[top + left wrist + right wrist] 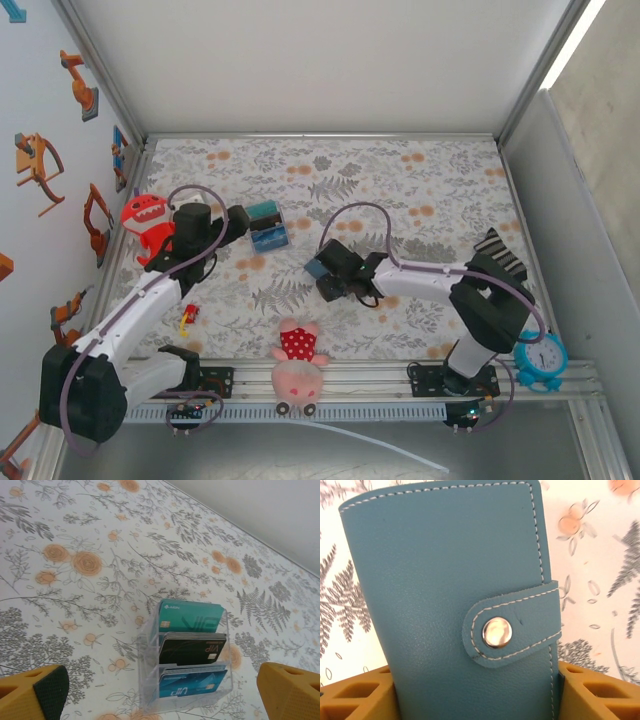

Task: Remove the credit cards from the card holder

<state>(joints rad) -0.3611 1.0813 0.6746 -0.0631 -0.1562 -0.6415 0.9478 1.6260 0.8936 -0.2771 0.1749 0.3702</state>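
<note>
At the far left of the flowered table (440,190) a red shark toy (143,220) sits against the wall. Just beside it the left gripper (240,222) hangs with its jaws spread wide and nothing between them. Directly ahead of it stands a clear rack (190,655) with teal, black and blue cards in three tiers.

To the right of the rack, near the middle of the table, is the card holder (450,590), a slate-blue wallet. The right gripper (322,272) clasps it by its two side edges. Its yellow fingers (355,697) sit against the leather on either side, jaws at a middling width, though a thin shadow on one edge leaves the firmness of the hold uncertain.

The holder's long axis runs straight out from the right gripper, away from the wrist. Its snap tab (497,632) is still fastened over one long edge, so no card has yet come out.

The right arm is plainly the nearer. The left gripper would have to pass the rack, moving rightward, to reach the tab. That looks like the likely next move, since the flap must open first.

A pink plush toy (298,365) lies at the near edge, and a blue alarm clock (540,360) stands at the far right.
</note>
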